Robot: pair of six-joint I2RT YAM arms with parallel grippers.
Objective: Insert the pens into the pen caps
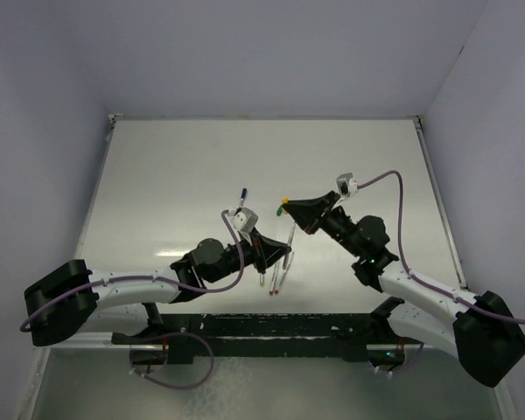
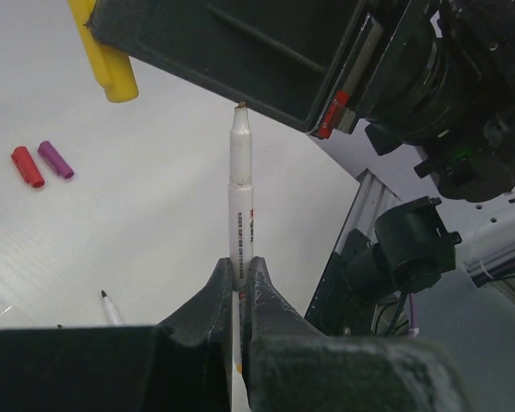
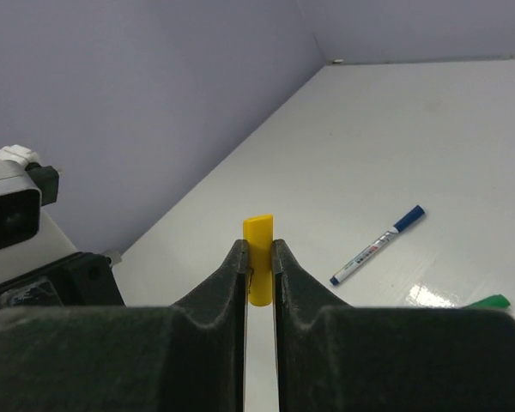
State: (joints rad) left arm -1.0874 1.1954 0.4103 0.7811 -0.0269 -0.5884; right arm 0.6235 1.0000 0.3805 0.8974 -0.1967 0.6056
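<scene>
Top view: the right claw (image 1: 289,206) pinches the yellow cap (image 1: 283,200). Just below that cap the left claw (image 1: 283,253) grips a bare pen (image 1: 292,234), nib aimed towards it.

Left wrist view: the jaws are clamped on the barrel, but the nib sits right of the yellow cap, under the right claw's housing. A red cap (image 2: 27,166) and a purple cap (image 2: 56,160) lie below-left of it on the worktop (image 2: 154,223).

Right wrist view: a blue-capped pen (image 3: 378,245) lies right of the yellow cap.

Pushing now would likely jam the nib against the housing, and the thin barrel could slip or tilt.
</scene>
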